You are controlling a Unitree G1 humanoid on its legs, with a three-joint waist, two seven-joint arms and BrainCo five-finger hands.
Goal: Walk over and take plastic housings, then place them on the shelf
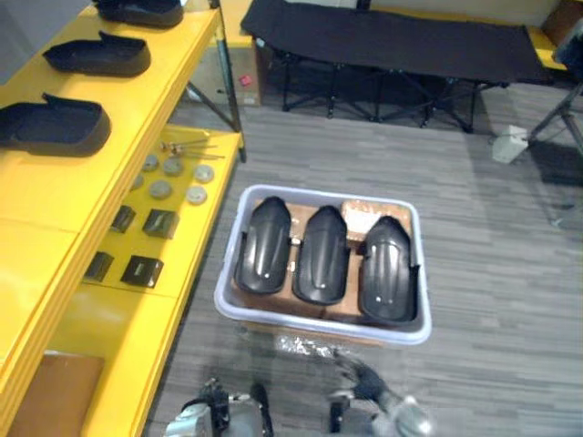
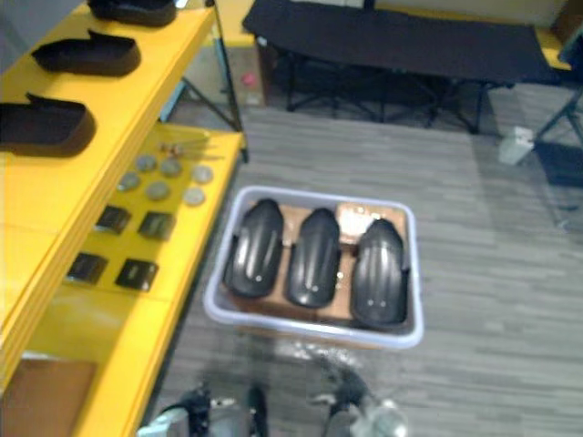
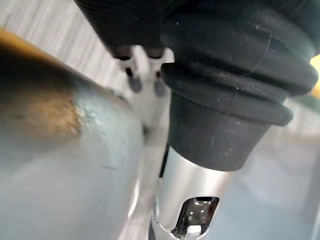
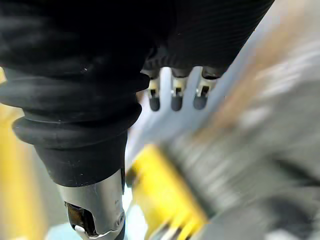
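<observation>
Three black plastic housings lie side by side in a pale bin point(image 1: 321, 320) on the floor: a left housing point(image 1: 264, 246), a middle housing point(image 1: 323, 255) and a right housing point(image 1: 387, 269). More black housings point(image 1: 55, 127) rest on the top board of the yellow shelf point(image 1: 127, 109) at the left. My left hand point(image 1: 211, 411) and right hand point(image 1: 375, 393) hang low at the near edge, short of the bin and touching nothing. The left hand's fingers point(image 3: 134, 82) and the right hand's fingers point(image 4: 173, 97) are relaxed and hold nothing.
The shelf's lower board carries grey discs point(image 1: 173, 173) and small black blocks point(image 1: 141, 270). A brown box point(image 1: 50, 391) sits at the bottom left. A black folding cot point(image 1: 392, 41) stands beyond the bin, with a white object point(image 1: 510, 143) and a tripod leg point(image 1: 560, 114) on the right.
</observation>
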